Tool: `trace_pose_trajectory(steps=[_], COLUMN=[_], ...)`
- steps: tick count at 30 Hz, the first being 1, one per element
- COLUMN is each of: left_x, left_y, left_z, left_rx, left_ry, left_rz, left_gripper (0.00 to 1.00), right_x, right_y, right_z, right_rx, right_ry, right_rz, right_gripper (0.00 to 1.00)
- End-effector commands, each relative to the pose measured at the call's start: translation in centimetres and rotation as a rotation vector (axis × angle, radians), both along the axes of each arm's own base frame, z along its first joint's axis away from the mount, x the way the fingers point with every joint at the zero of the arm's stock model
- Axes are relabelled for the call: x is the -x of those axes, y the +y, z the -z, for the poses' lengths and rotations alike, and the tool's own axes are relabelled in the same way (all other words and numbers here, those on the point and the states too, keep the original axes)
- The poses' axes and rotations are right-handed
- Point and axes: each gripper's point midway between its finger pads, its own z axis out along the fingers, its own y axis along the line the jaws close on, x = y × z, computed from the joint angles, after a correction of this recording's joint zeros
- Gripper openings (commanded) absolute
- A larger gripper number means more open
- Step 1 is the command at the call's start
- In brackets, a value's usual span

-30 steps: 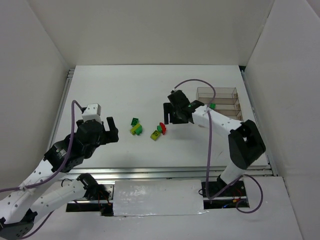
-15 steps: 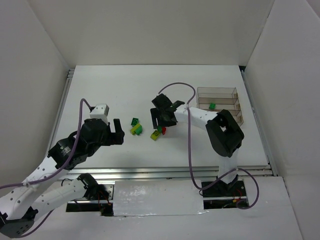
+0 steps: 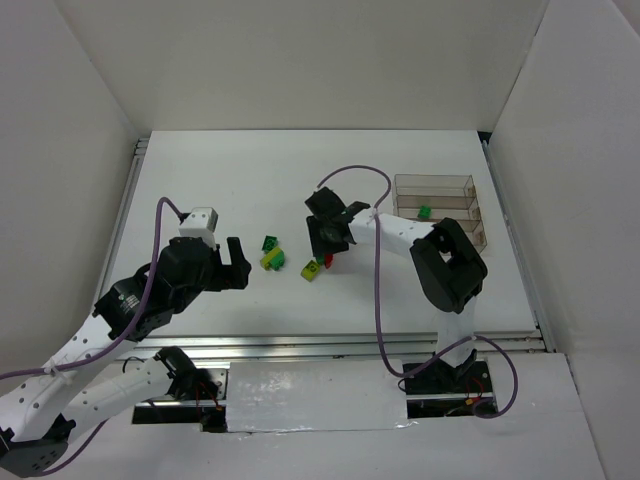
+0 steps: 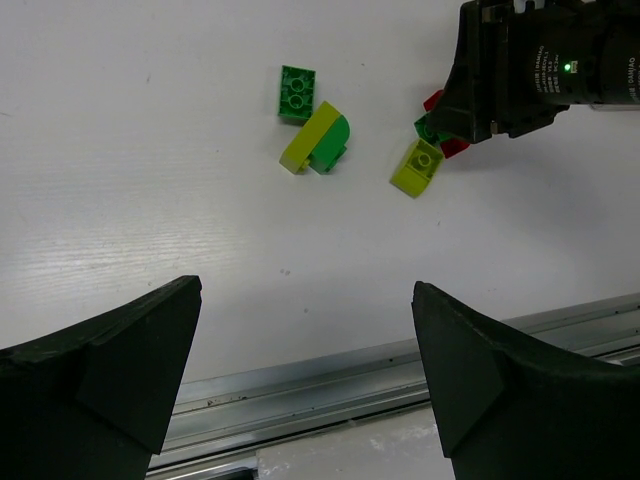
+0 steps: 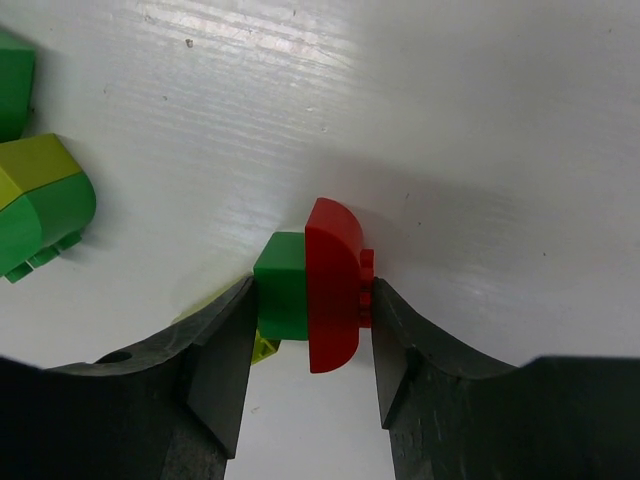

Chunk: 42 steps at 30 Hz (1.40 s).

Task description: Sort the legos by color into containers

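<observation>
Right gripper (image 5: pixel 312 300), well left of the tray (image 3: pixel 435 179), clamps the red-and-green brick pair (image 5: pixel 330 280); left gripper (image 4: pixel 305 295) gapes wide, empty.

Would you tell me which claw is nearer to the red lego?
Right. The right claw clamps the red lego with an adjoining green lego; the left claw hangs open, well apart to its left.
</observation>
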Motion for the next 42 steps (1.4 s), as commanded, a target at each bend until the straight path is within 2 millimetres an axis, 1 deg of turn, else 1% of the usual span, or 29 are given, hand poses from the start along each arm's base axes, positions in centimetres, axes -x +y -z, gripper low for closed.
trace_pose_trajectory(steps=[1,2,3,4,5,6,7,8,9,10,11,12,13,14,15,16,17,18,19,20,21,22,24,26,30,34,40,41,42], left_x=[-0.3,-0.3,-0.3,-0.3,-0.3,-0.4,-0.5,-0.7,-0.8,-1.0,-1.2,-1.4,-2.0,-2.2,-2.4,-2.6,-2.8,-2.8,-2.9,-3.0,-2.8,-3.1,-3.2,-2.9,-2.2,-1.8,-0.8,-0.5,-0.4], left_y=[-0.5,-0.5,-0.7,-1.0,-1.3,-1.7,-2.0,-3.2,-3.9,-4.7,-5.8,-6.6,-7.6,-7.9,-8.4,-8.9,-10.1,-10.7,-11.4,-12.1,-13.2,-14.1,-15.6,-16.7,-18.7,-19.4,-19.9,-20.2,-20.3], left_z=[-0.9,-0.9,-0.9,-1.1,-1.1,-1.2,-1.2,-1.0,-1.0,-0.5,-1.3,-1.5,-1.9,-2.2,-2.4,-2.1,-3.4,-3.7,-3.2,-3.6,-4.4,-4.1,-3.7,-4.1,-3.5,-3.2,-3.7,-4.0,-3.7], left_rx=[0.015,0.017,0.021,0.038,0.051,0.08,0.102,0.151,0.202,0.221,0.276,0.325,0.363,0.393,0.461,0.488,0.563,0.616,0.635,0.662,0.701,0.696,0.685,0.698,0.722,0.736,0.777,0.791,0.791], left_ry=[-0.033,-0.033,-0.033,-0.034,-0.033,-0.03,-0.026,-0.03,-0.021,0.001,-0.006,0.009,0.009,0.016,0.037,0.048,0.022,0.034,0.05,0.046,0.049,0.072,0.102,0.113,0.159,0.169,0.166,0.165,0.174], left_rz=[0.021,0.022,0.025,0.032,0.038,0.033,0.032,0.055,0.052,0.058,0.082,0.073,0.076,0.06,0.021,0.017,0.055,0.053,0.063,0.089,0.135,0.15,0.196,0.245,0.321,0.341,0.393,0.418,0.424], left_gripper=[0.99,1.0,0.99,1.0,0.99,0.99,1.0,1.0,0.99,0.99,0.99,1.0,0.99,1.0,0.99,0.99,0.99,0.98,0.97,0.97,0.96,0.96,0.95,0.95,0.94,0.92,0.81,0.78,0.76], right_x=[-1.2,-1.2,-1.1,-1.0,-1.2,-0.6,-0.7,-0.7,-0.1,0.2,0.3,1.5,2.0,2.8,4.6,5.4,6.2,7.4,8.8,9.5,10.3,11.4,12.4,13.5,14.2,14.3,13.6,13.4,13.4], right_y=[-0.6,-0.4,-0.5,-0.8,-0.8,-1.3,-1.1,-1.0,-1.5,-1.6,-1.5,-1.7,-1.4,-1.3,-1.0,-1.1,-0.9,-1.1,-0.7,-0.4,-0.6,-0.5,-0.6,-0.3,-0.1,0.1,0.6,0.7,0.9], right_z=[-0.4,-0.5,-0.7,-1.2,-1.7,-1.6,-3.7,-4.5,-4.6,-6.9,-7.9,-7.8,-10.6,-11.3,-11.0,-13.1,-13.8,-13.3,-15.5,-16.3,-16.3,-17.9,-19.2,-19.6,-20.6,-21.2,-21.3,-21.5,-21.6], right_rx=[-0.032,-0.049,-0.054,-0.057,-0.069,-0.07,-0.107,-0.132,-0.132,-0.169,-0.191,-0.191,-0.249,-0.267,-0.28,-0.324,-0.355,-0.374,-0.444,-0.492,-0.51,-0.557,-0.598,-0.606,-0.618,-0.635,-0.628,-0.634,-0.637], right_ry=[-0.032,-0.034,-0.036,-0.05,-0.075,-0.077,-0.124,-0.157,-0.163,-0.215,-0.253,-0.262,-0.331,-0.354,-0.35,-0.4,-0.417,-0.405,-0.441,-0.46,-0.46,-0.487,-0.506,-0.503,-0.52,-0.537,-0.539,-0.541,-0.539], right_rz=[0.022,0.018,0.021,0.031,0.038,0.031,0.025,0.019,0.016,0.011,0.0,-0.024,-0.045,-0.077,-0.114,-0.119,-0.13,-0.138,-0.169,-0.181,-0.19,-0.205,-0.222,-0.255,-0.289,-0.296,-0.275,-0.273,-0.274], right_gripper=[0.3,0.3,0.23,0.04,0.0,0.0,0.0,0.0,0.0,0.0,0.0,0.0,0.0,0.0,0.0,0.0,0.0,0.0,0.0,0.0,0.0,0.0,0.0,0.0,0.0,0.0,0.0,0.0,0.0])
